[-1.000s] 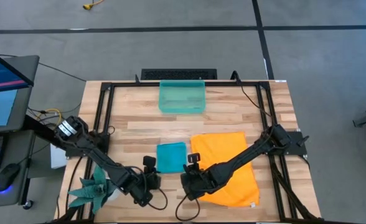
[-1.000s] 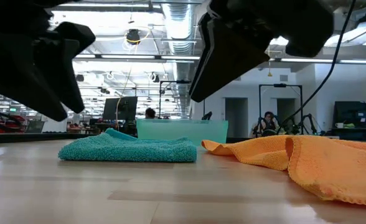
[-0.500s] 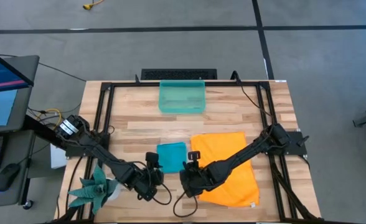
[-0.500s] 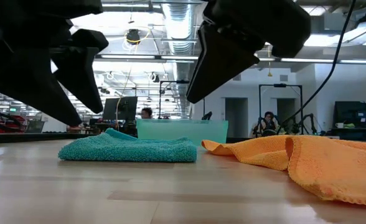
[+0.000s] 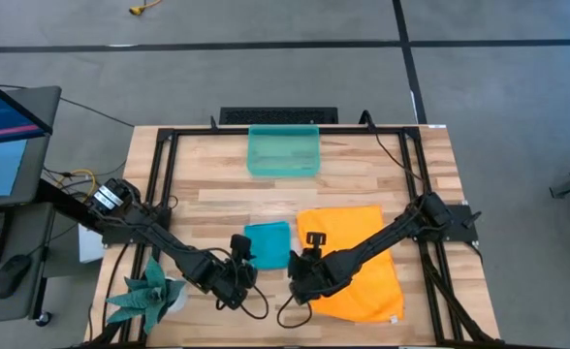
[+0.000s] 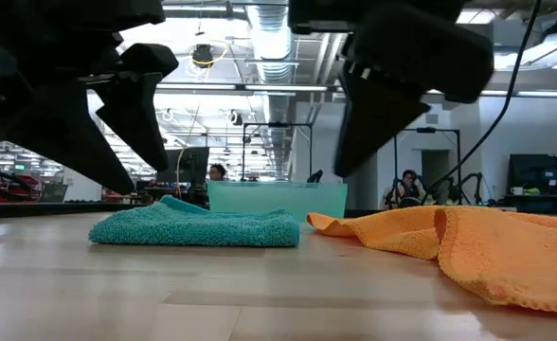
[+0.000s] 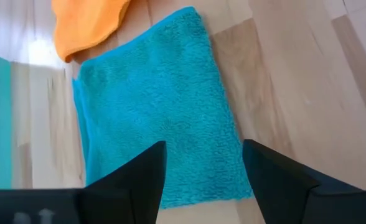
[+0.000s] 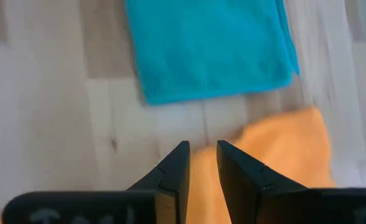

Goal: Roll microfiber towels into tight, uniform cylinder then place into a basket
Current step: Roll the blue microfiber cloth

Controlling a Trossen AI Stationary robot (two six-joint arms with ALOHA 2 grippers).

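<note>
While two towels, teal point(image 5: 268, 244) and orange point(image 5: 355, 260), lie flat, left fingers point(image 7: 135, 180) spread, right fingers' point(image 8: 173, 175) state unclear.

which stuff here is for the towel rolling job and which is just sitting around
For the job: teal towel, lying flat; orange towel, spread out; basket at the table's far edge.

Just there: green spiky plant at the near left corner; black frame round the table.

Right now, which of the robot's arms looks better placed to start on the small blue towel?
Probably the left. Its open hand hangs right over the blue towel's near edge, fingers spread, nothing held. The right hand, fingers close together, sits over the orange towel's corner instead.
</note>
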